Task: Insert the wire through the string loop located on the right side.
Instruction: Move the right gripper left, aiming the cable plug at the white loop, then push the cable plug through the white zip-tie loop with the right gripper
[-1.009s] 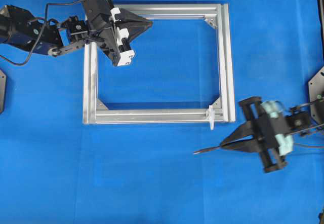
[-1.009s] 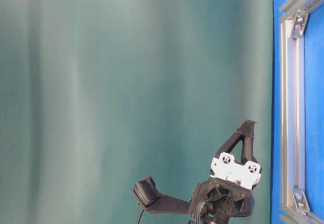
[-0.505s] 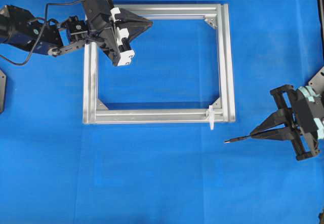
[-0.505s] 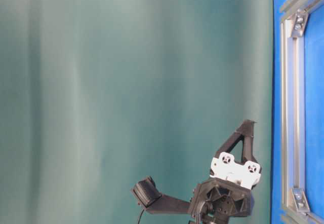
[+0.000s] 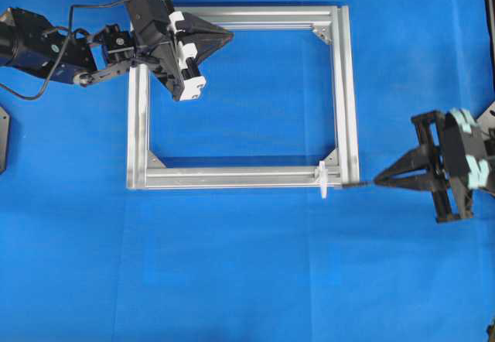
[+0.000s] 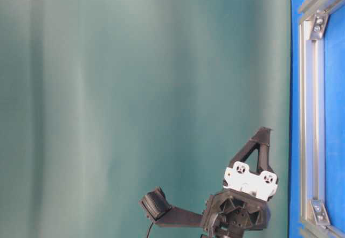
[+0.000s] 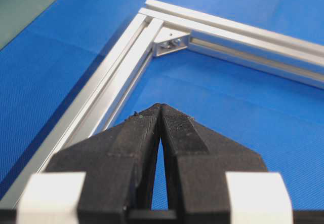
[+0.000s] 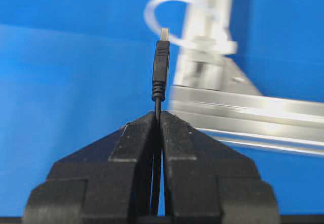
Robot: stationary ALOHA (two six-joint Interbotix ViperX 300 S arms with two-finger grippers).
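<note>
Beside the string loop (image 8: 174, 19), the wire (image 8: 160, 64): black plug, silvery tip.

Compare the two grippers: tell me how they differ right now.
The right gripper is shut on the wire, its plug aimed at the string loop; the left gripper is shut on nothing. In the overhead view the right gripper sits outside the frame, beside its lower right corner, while the left gripper hangs over the upper left corner. Both have black fingers pressed together.
</note>
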